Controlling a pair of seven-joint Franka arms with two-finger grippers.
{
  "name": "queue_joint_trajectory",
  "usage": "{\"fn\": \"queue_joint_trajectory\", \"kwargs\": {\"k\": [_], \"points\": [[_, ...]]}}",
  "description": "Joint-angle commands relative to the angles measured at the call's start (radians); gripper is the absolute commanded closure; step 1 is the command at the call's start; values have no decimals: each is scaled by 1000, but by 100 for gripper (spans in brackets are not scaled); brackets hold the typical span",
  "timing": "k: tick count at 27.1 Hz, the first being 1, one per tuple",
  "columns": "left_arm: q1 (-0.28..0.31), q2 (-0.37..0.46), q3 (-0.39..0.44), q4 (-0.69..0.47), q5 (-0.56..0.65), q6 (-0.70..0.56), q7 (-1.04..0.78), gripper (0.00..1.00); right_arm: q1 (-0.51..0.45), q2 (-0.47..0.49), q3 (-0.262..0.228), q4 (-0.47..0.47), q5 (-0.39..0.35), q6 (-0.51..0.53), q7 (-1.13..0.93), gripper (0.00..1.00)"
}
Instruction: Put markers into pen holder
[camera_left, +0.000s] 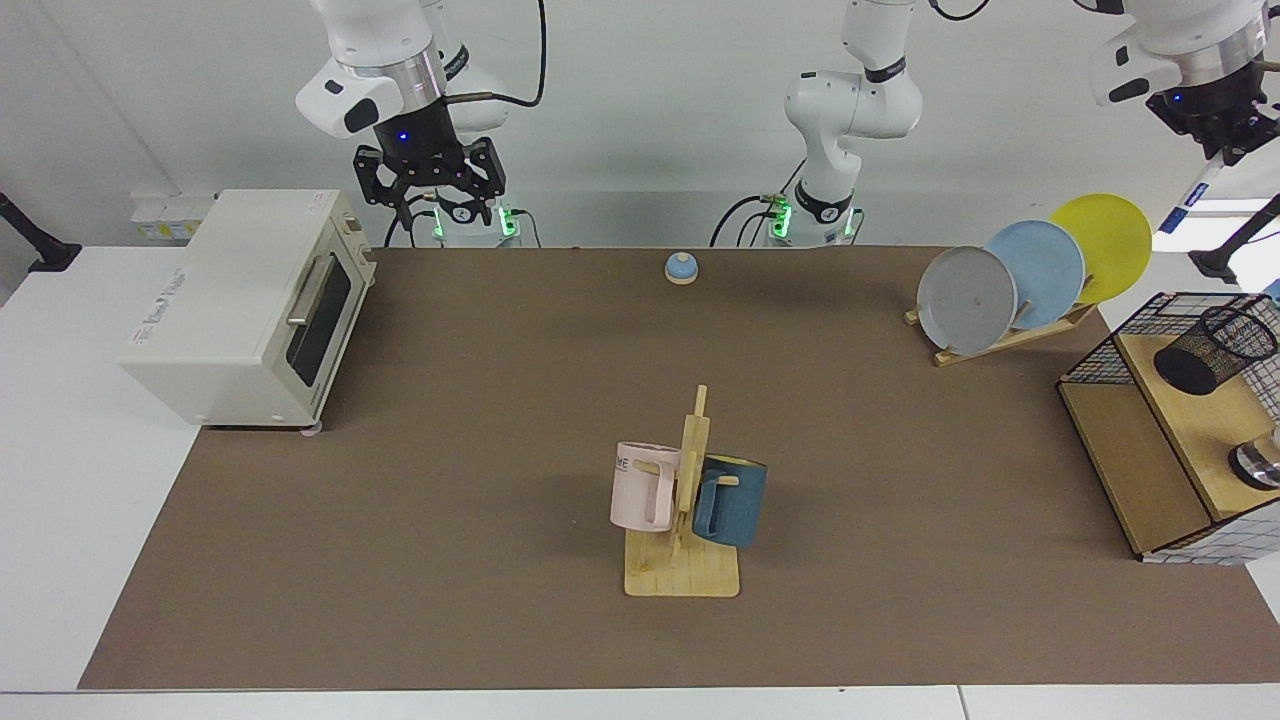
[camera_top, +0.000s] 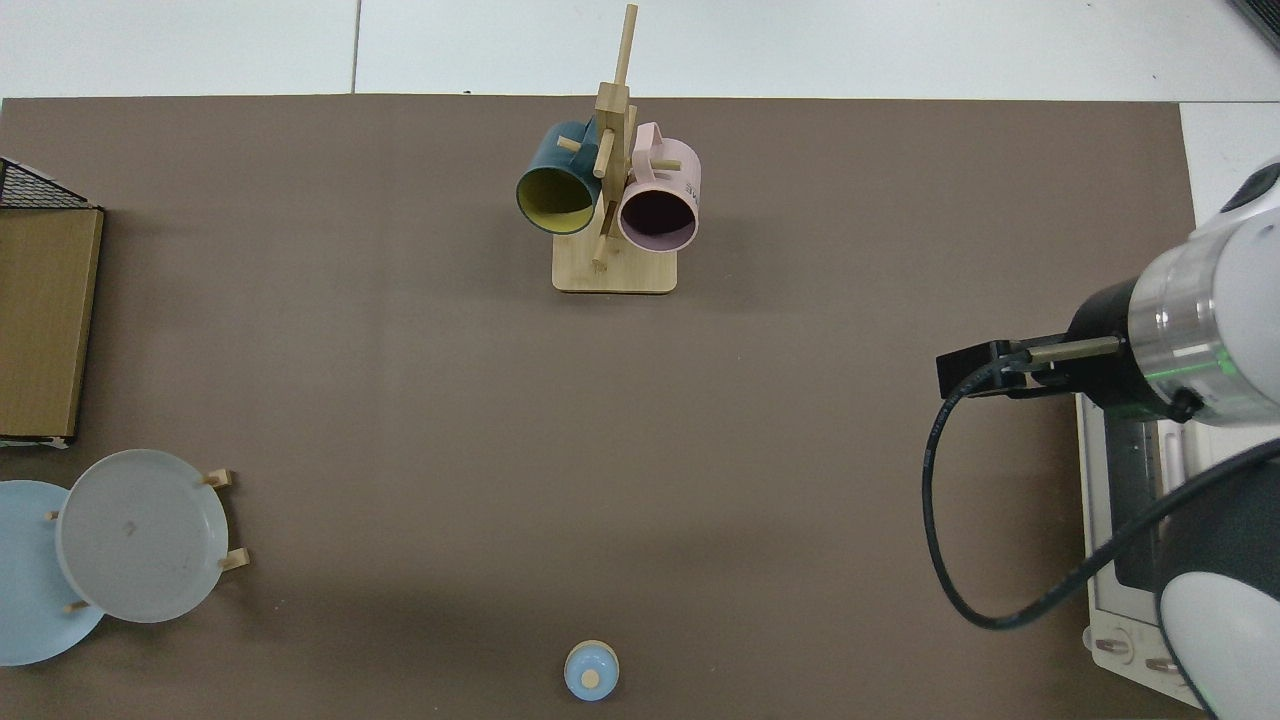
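Here the marker (camera_left: 1194, 190) is held pinched in the left end effector (camera_left: 1222, 152), high at the far corner of the worktop (camera_left: 500, 420), its barrel slanting downward from the fingers with the blue end lowest. Below that end effector and nearer the camera, the pen holder (camera_left: 1214, 349) is seen lying tilted on the wooden shelf (camera_left: 1190, 420) inside the wire basket frame (camera_left: 1100, 350), its open mouth turned up and toward the left arm's side; marker and holder are well apart. The plate rack (camera_left: 1010, 280) with its three plates lies below and to the inner side of the left end effector. The right end effector (camera_left: 432, 200) is held waiting beside the toaster oven (camera_left: 240, 300), its fingers spread wide and holding nothing. In the top view neither marker nor left end effector is shown. The carrying step is judged to be in hand, with insertion not yet done. For the next move, the marker would need to be brought down toward the holder's mouth, its slant matched to the tilted opening, and the basket wires avoided before release.
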Motion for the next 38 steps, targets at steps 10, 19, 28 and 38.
{"fn": "queue_joint_trajectory", "kwargs": {"k": [10,19,28,38], "points": [[93,36,1,47,136,127,167,100,-14,-32,4,-43,-94,-14,24,0],[119,39,1,39,220,162,231,100,-34,-32,7,-41,-73,-29,23,0],[182,111,2,24,259,271,236,100,-37,-31,6,-40,-73,-18,23,0],[198,188,2,11,250,317,237,100,-39,-29,6,-41,-73,-18,23,0]]}}
